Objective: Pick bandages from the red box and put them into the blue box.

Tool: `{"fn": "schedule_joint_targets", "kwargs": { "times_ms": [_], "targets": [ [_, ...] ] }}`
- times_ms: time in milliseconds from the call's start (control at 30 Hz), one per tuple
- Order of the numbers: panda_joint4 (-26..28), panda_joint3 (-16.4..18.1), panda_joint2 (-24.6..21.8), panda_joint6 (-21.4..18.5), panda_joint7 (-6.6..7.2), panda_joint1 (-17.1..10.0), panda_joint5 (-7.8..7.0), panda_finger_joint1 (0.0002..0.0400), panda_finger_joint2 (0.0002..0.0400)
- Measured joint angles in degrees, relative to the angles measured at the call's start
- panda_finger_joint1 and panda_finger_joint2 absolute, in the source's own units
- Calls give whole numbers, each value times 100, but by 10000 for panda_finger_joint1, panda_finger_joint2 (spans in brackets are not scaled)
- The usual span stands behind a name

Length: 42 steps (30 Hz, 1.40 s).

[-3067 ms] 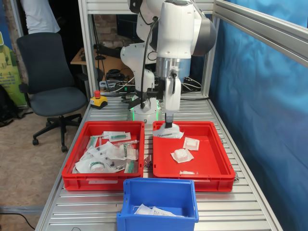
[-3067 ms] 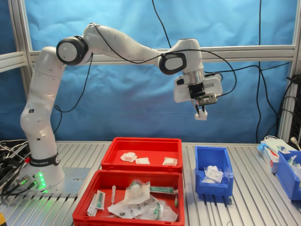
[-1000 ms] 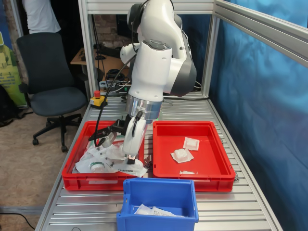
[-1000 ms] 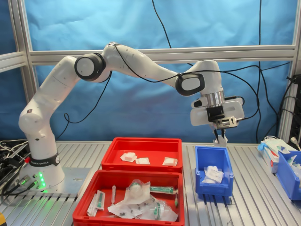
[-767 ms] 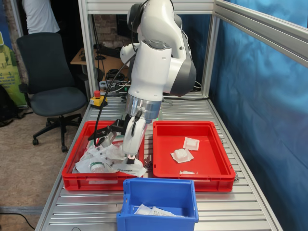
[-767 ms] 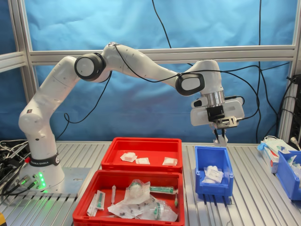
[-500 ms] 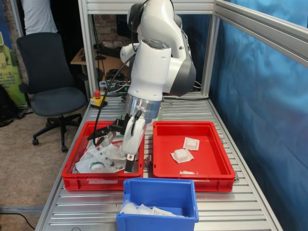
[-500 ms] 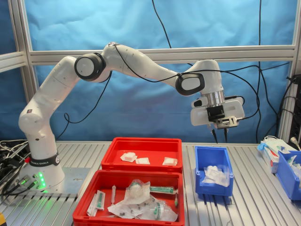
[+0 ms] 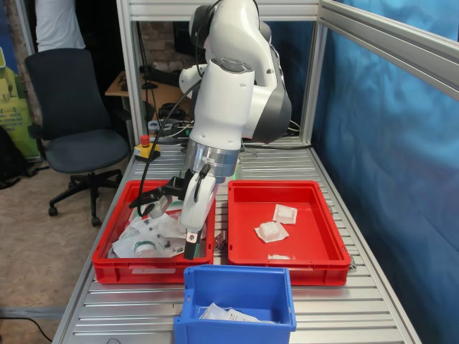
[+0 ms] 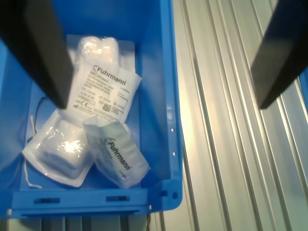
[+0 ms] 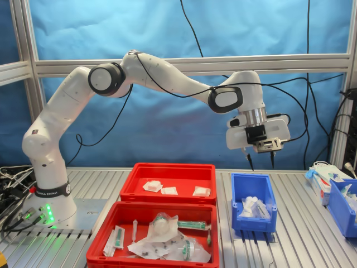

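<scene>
**Hovering over the blue box, pincer wide and empty**

Item 1, gripper (image 11: 261,161): hangs above the blue box (image 11: 267,222) in the second exterior view, fingers pointing down and spread wide apart with nothing between them. In the wrist view the two dark fingers (image 10: 36,45) frame the scene, one over the bin's interior, the other over the bare slatted table (image 10: 226,144) beside it. In the first exterior view only one dark fingertip shows clearly, in front of the cluttered tray.

Item 2, blue box: deep blue bin with a thick rim (image 10: 171,96), standing on the table at the second exterior view's right of both red trays. In the first exterior view it sits nearest the camera (image 9: 237,283).

Item 3, bandages, in the blue box: four white sealed packets (image 10: 103,91) lying on the bin floor, overlapping one another. Two show "Fuhrmann" print; two lie with their puffy centres up.

Item 4, bandages, in the red box: three square white packets (image 9: 271,231), lying flat and apart from one another. In the second exterior view they sit in a row (image 11: 169,190) along the tray.

Item 5, red box (image 9: 323,236): wide shallow red tray, at the first exterior view's right.

Item 6, second red tray (image 9: 107,247): twin tray just beside the red box, heaped with clear wrappers bearing green markings (image 11: 167,234).

Item 7, arm (image 11: 162,75): white, reaching from its base at the second exterior view's left across both trays.
</scene>
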Motion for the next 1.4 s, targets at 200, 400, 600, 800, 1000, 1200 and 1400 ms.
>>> {"fn": "schedule_joint_targets", "kwargs": {
  "times_ms": [200, 400, 600, 800, 1000, 1200, 1400],
  "targets": [
    [0, -1, 0, 0, 0, 0, 0, 332, 332],
    [0, -1, 0, 0, 0, 0, 0, 396, 396],
    [0, -1, 0, 0, 0, 4, 0, 396, 396],
    [0, -6, -1, 0, 0, 37, 0, 400, 400],
    [0, -7, -21, 0, 0, 168, 0, 400, 400],
    [0, 81, -78, 0, 0, 267, 0, 400, 400],
    [0, 322, -251, -3, 0, 343, 0, 400, 400]
  ]
}}
